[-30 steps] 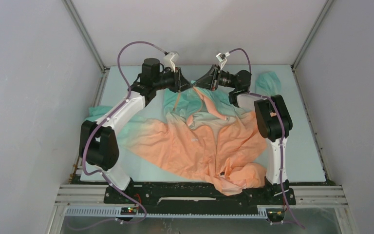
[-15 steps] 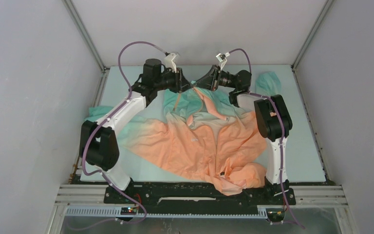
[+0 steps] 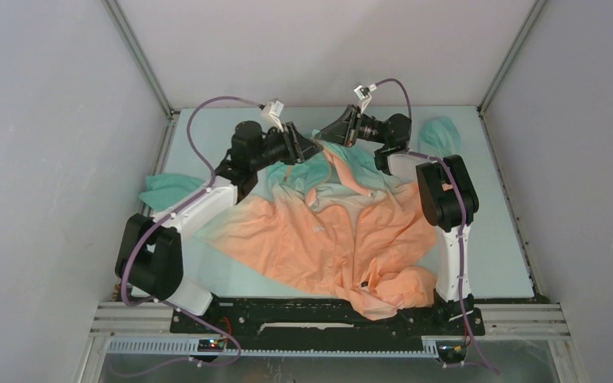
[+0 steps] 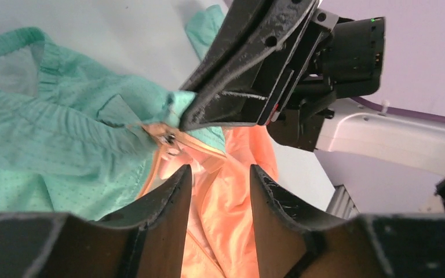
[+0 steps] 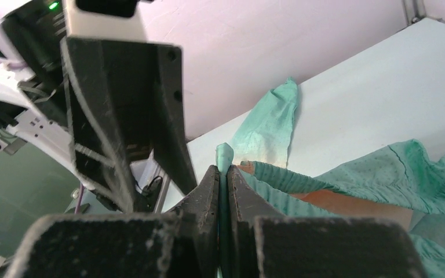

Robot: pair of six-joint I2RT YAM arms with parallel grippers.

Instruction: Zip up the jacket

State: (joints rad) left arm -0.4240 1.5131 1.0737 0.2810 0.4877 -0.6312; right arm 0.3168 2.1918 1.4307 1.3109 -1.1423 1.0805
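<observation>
The jacket (image 3: 327,239) lies spread on the table, teal at the far end and orange toward me, its front open. My right gripper (image 3: 325,137) is shut on the teal top edge by the collar and holds it lifted high; the pinched fabric shows in the right wrist view (image 5: 223,165). My left gripper (image 3: 307,148) is open and empty, right next to it. In the left wrist view its fingers (image 4: 174,200) frame orange fabric, with the small metal zipper slider (image 4: 168,139) just beyond the tips, under the right gripper (image 4: 188,110).
A teal sleeve end (image 3: 439,132) lies at the far right and another (image 3: 164,187) at the left under the left arm. The right arm's elbow (image 3: 447,191) stands over the jacket's right side. Grey walls close the table on three sides.
The left arm has swung, and its gripper has moved a little right and nearer, off the far edge. The right gripper has held still on the collar.
</observation>
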